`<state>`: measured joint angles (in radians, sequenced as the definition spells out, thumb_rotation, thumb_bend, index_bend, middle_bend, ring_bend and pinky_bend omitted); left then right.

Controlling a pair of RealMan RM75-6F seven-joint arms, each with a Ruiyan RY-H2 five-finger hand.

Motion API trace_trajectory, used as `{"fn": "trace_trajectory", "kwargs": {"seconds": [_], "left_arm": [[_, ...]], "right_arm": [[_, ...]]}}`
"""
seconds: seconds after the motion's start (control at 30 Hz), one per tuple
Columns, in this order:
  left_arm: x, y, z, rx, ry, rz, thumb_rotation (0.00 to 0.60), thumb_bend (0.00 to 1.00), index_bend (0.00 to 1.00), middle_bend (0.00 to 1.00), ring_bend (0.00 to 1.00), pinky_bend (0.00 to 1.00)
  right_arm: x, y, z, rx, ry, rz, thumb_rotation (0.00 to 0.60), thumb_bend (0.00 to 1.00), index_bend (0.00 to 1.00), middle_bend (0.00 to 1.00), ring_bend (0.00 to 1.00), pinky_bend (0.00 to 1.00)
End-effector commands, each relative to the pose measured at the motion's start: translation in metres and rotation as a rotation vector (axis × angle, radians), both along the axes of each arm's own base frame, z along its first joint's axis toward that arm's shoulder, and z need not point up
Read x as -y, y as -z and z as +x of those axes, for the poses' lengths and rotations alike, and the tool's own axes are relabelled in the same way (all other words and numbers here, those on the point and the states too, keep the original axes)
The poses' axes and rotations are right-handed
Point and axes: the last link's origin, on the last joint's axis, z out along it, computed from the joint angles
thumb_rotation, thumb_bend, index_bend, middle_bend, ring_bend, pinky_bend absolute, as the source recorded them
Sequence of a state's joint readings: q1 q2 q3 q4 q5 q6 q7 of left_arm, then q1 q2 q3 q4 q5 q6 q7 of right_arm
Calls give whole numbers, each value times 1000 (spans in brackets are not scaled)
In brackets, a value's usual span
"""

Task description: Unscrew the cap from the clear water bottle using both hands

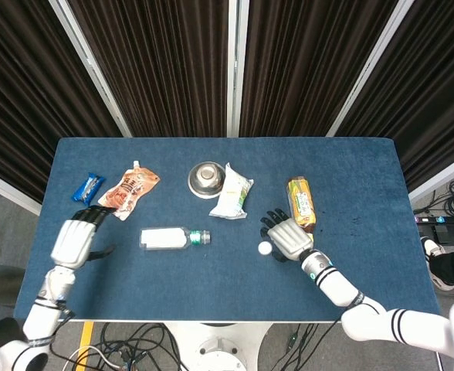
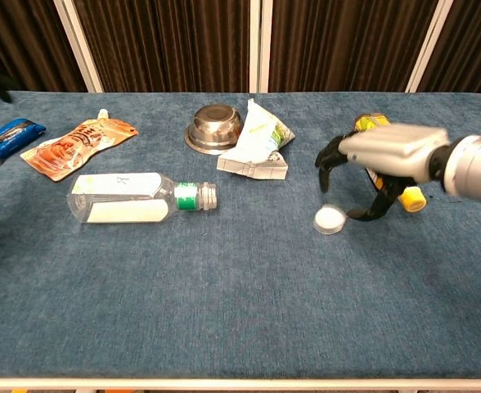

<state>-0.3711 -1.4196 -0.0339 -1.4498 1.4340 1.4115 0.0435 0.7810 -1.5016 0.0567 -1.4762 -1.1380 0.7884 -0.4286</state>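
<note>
The clear water bottle (image 1: 169,238) (image 2: 138,197) lies on its side on the blue table, its green-ringed neck (image 2: 208,196) pointing right with no cap on it. The white cap (image 1: 265,248) (image 2: 330,219) lies on the cloth to its right. My right hand (image 1: 289,236) (image 2: 379,160) arches just over and beside the cap with its fingers apart. A small gap shows between them and the cap. My left hand (image 1: 76,241) hovers left of the bottle, well apart from it, with fingers spread and nothing in it.
A yellow tea bottle (image 1: 301,202) with a yellow cap (image 2: 412,196) lies right behind my right hand. A steel bowl (image 1: 206,178) (image 2: 213,128) and a white-green packet (image 1: 233,193) (image 2: 257,143) sit at the back centre. An orange pouch (image 1: 129,192) (image 2: 77,146) and a blue bar (image 1: 88,187) (image 2: 10,136) lie at the back left.
</note>
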Motion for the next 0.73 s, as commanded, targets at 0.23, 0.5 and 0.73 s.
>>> {"fn": "trace_trajectory", "kwargs": {"seconds": [0.23, 0.5, 0.73], "left_arm": [[12, -41, -41, -54, -109, 102, 600, 167, 223, 250, 197, 289], [47, -77, -74, -109, -228, 140, 600, 167, 235, 235, 134, 130], [75, -87, -63, -123, -242, 127, 600, 156, 235, 209, 102, 114]], "right_arm": [[-12, -70, -21, 110, 27, -234, 600, 210, 64, 77, 0, 0], [-82, -179, -94, 190, 129, -567, 600, 214, 0, 0, 0, 0], [-126, -203, -123, 278, 176, -653, 600, 219, 0, 0, 0, 0]]}}
